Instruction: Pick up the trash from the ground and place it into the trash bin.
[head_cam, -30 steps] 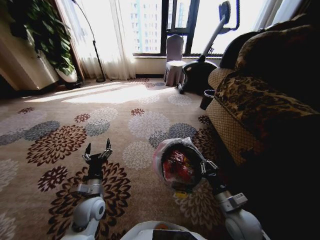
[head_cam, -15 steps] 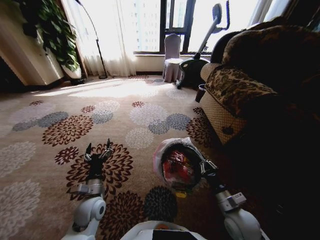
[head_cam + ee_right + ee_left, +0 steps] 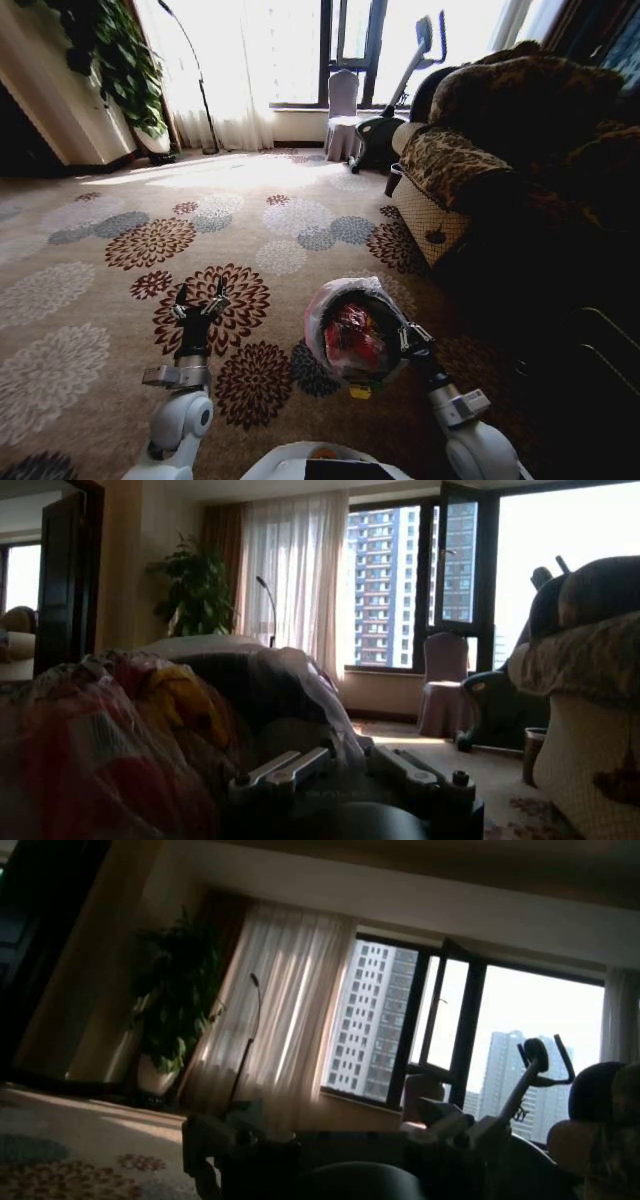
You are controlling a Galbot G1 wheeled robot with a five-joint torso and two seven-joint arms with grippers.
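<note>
Head view: right gripper (image 3: 406,340) clamped on the rim of the trash bin (image 3: 352,330), holding it up off the flowered carpet (image 3: 90,300) in front of the robot. Bin tipped toward the camera, liner ruffled round the rim, red trash (image 3: 350,335) inside. Left gripper (image 3: 198,302) empty, fingers spread, pointing forward above the carpet. Sofa (image 3: 480,170) off to the right.
</note>
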